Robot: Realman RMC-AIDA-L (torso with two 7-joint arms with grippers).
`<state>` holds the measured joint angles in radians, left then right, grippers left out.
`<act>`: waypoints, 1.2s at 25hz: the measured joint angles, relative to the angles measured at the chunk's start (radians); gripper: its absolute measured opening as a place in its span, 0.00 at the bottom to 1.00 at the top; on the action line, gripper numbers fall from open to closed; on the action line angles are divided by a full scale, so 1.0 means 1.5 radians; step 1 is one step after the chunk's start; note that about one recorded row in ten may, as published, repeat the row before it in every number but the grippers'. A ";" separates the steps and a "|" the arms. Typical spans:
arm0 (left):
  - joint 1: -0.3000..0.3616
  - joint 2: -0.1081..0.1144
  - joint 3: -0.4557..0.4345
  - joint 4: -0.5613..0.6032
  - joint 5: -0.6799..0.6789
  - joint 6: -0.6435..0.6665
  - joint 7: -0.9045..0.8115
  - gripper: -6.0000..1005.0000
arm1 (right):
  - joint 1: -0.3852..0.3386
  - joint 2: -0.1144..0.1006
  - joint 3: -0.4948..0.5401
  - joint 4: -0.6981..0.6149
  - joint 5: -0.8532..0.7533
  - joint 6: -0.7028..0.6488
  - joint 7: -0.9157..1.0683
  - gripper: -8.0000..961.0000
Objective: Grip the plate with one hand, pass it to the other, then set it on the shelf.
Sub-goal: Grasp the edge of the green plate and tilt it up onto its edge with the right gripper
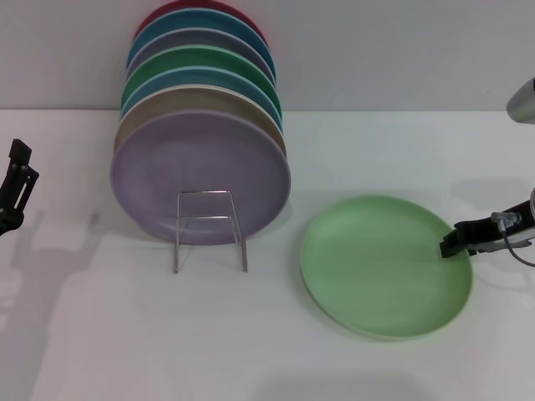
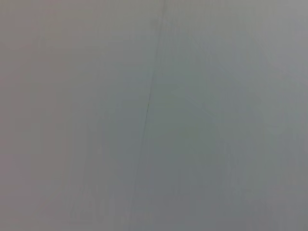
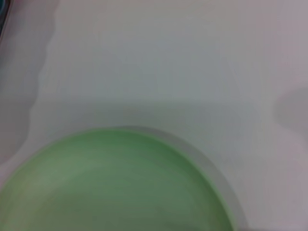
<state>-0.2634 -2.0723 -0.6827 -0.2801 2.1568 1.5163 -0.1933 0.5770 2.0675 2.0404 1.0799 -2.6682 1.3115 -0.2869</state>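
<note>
**Pincer reaches plate's rim**

The right pincer meets the pale green plate, flat on the white worktop beside the wire shelf; its grip cannot be told. A shallow bite risks slipping. The left pincer waits far off.

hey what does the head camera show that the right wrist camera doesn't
Only the head view shows the wire shelf with its row of standing plates, the lilac plate at the front, the right gripper at the light green plate's edge, and the left gripper off at the table's far left. The right wrist view adds only a closer look at the plate's rim. Both share the light green plate lying flat on the white table.
</note>
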 joint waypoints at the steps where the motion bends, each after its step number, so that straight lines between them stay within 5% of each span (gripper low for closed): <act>1: 0.000 0.000 0.000 0.000 0.000 0.000 0.000 0.83 | 0.000 0.000 0.000 0.000 -0.002 0.000 0.000 0.30; 30: 0.004 0.001 0.000 0.000 0.000 0.004 0.000 0.83 | 0.011 -0.003 -0.001 -0.023 -0.014 -0.009 -0.031 0.15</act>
<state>-0.2570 -2.0708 -0.6826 -0.2801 2.1567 1.5217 -0.1933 0.5933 2.0636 2.0389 1.0450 -2.6890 1.2987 -0.3331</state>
